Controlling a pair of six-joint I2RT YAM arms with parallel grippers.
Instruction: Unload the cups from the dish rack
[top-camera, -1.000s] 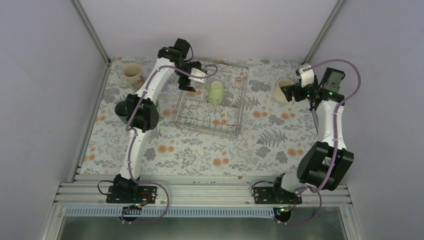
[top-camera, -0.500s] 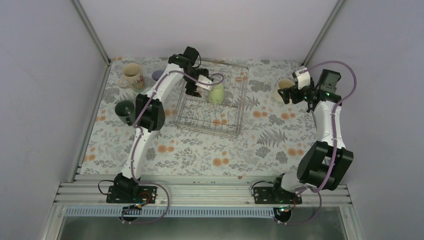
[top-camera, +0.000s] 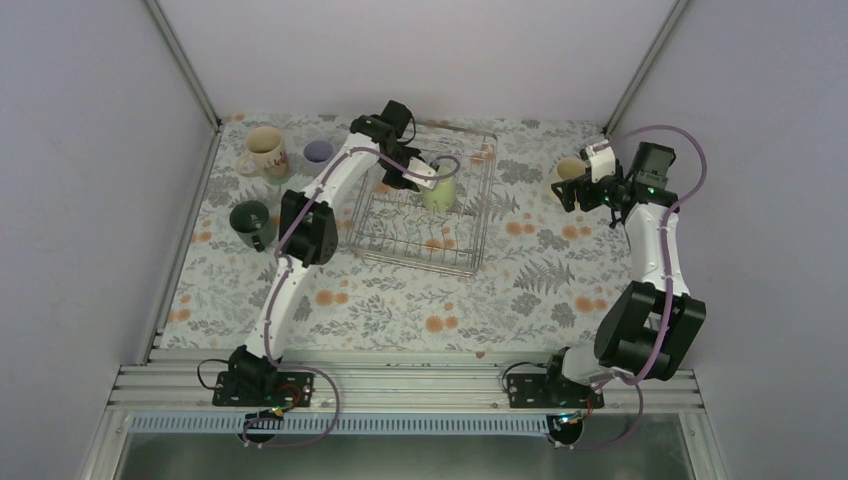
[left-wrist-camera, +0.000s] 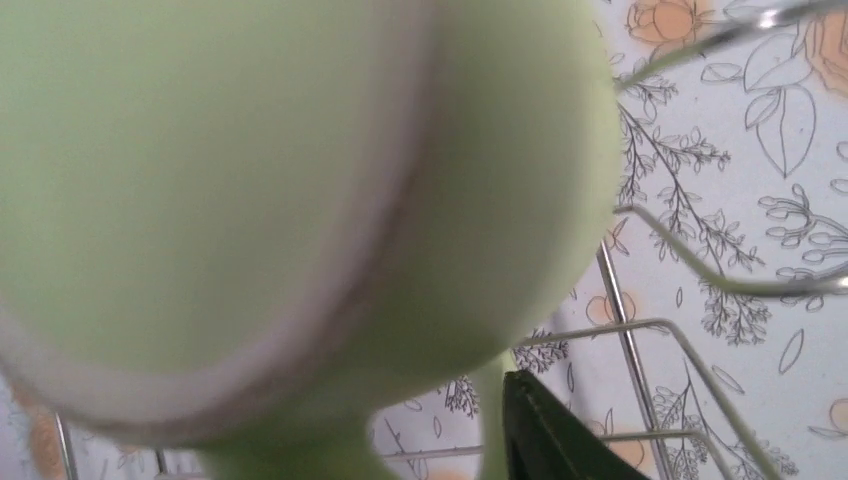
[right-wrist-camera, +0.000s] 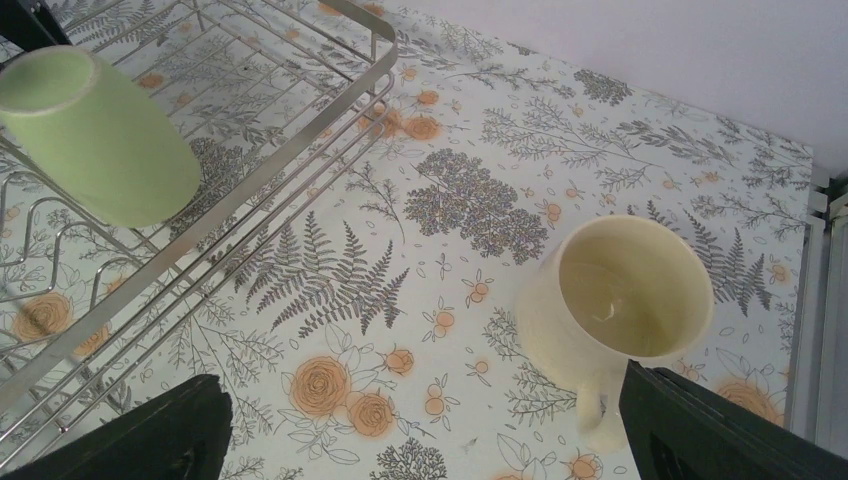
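Floral tablecloth (right-wrist-camera: 480, 130) — tilted pale-green cup (right-wrist-camera: 95, 135)

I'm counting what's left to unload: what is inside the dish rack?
One pale green cup is in the dish rack, the left gripper at it. The left arm covers the rack's far-left corner, so anything there is unseen.

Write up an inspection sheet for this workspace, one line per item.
Surface: floral cloth covers the table, lying flat.
Job's things: wire rack at centre holds one pale green cup, upside down. Out on the cloth, upright: beige mug, lavender cup, dark green mug, cream mug.
Clutter: nothing seen.
Grippers: left gripper at the green cup, grip unclear; right gripper open, near the cream mug.
Cables: purple cables run along both arms.
Surroundings: plain walls, metal frame.
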